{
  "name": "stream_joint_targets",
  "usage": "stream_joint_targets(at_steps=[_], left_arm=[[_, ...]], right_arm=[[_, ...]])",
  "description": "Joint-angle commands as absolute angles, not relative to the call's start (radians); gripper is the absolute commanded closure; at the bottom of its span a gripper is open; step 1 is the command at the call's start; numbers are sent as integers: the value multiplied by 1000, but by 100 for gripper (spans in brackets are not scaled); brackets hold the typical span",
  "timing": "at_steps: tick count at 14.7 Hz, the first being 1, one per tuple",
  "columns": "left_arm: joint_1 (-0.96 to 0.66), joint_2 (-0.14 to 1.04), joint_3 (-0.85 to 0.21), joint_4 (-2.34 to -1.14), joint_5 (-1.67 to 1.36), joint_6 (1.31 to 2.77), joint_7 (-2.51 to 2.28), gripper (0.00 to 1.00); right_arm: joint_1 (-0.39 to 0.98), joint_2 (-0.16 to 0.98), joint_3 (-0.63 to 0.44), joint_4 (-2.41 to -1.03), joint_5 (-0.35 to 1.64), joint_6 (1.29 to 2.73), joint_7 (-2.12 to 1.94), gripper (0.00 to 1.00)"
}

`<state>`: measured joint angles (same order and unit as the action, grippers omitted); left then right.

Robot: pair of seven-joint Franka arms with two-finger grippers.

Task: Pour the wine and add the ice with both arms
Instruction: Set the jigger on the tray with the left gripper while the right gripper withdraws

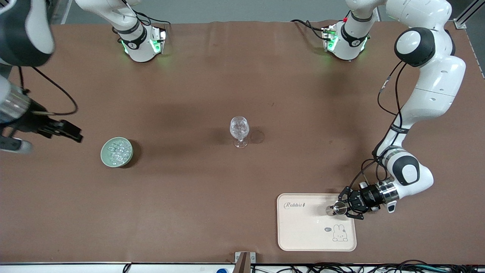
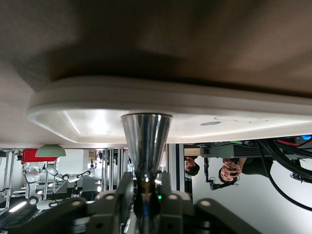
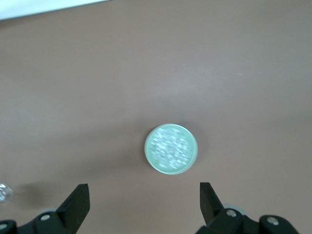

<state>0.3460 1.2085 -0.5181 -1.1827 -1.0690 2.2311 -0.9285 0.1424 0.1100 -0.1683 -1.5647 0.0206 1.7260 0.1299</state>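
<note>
Steel jigger (image 1: 339, 208) sitting clamped in the left claw (image 1: 342, 209) over the cream tray (image 1: 303, 235). Right claw (image 1: 72, 131) hanging spread wide above the brown bench (image 1: 197, 189), ice (image 1: 117, 151) resting in the green bowl (image 1: 107, 158), stemmed glass (image 1: 239, 131) standing mid-bench.

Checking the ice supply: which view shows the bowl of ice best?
The right wrist view: the bowl of ice sits centred, seen straight down. The front view shows it smaller; the left wrist view shows only its underside.
</note>
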Motion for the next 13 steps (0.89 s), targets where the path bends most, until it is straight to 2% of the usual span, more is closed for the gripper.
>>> stream_joint_targets(at_steps=[1, 3, 4, 5, 6, 7, 13], left_arm=[[341, 1223, -522, -1160, -1098, 2235, -910, 47], [341, 1215, -520, -1164, -1097, 2235, -911, 42], [342, 1212, -522, -1166, -1097, 2233, -913, 35], [347, 1204, -519, -1169, -1091, 2230, -913, 24], [351, 1187, -509, -1176, -1074, 2224, -911, 4], [359, 1166, -496, -1184, -1012, 2218, -911, 0], [452, 1045, -499, -1190, -588, 1935, -913, 0]], right_arm=[[86, 22, -144, -1623, -8, 1680, 68, 1], [52, -4, -143, -1623, -9, 1640, 29, 1], [38, -18, -143, -1623, -11, 1622, -3, 1], [34, -28, -143, -1621, -12, 1605, -20, 1], [34, -37, -144, -1620, -12, 1589, -32, 1], [32, -47, -144, -1618, -18, 1576, -37, 1], [11, -40, -144, -1525, -54, 1545, -90, 0]])
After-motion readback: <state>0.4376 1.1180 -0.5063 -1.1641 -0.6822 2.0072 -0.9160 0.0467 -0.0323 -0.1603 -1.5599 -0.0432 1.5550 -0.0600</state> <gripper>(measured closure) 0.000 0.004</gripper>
